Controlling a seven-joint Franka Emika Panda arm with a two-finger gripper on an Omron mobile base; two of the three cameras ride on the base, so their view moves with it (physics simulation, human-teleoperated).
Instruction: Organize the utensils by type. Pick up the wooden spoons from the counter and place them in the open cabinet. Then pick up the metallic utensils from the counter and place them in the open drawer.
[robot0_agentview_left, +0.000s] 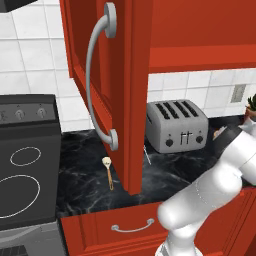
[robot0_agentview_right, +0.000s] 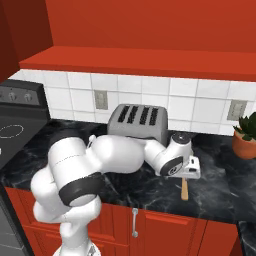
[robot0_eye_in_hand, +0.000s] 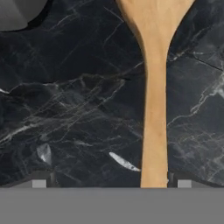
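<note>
In the hand view a wooden spoon (robot0_eye_in_hand: 154, 127) lies on the black marble counter (robot0_eye_in_hand: 74, 109), its handle running from the top edge down between my fingertips (robot0_eye_in_hand: 183, 182), nearer the right one. My gripper (robot0_eye_in_hand: 111, 183) is open just above it, holding nothing. From the right base view the gripper (robot0_agentview_right: 190, 174) points down at the counter right of the toaster, over this spoon's handle (robot0_agentview_right: 184, 189). Another wooden spoon (robot0_agentview_left: 107, 172) rests on the counter below the open cabinet door (robot0_agentview_left: 117, 75). A thin metallic utensil (robot0_agentview_left: 147, 155) lies in front of the toaster. The drawer front (robot0_agentview_left: 100, 226) is at the bottom.
A silver toaster (robot0_agentview_right: 137, 121) stands against the tiled wall just behind my arm. A potted plant (robot0_agentview_right: 245, 137) sits at the far right of the counter. A black stove (robot0_agentview_left: 27, 165) is on the left. The hanging cabinet door reaches low over the counter.
</note>
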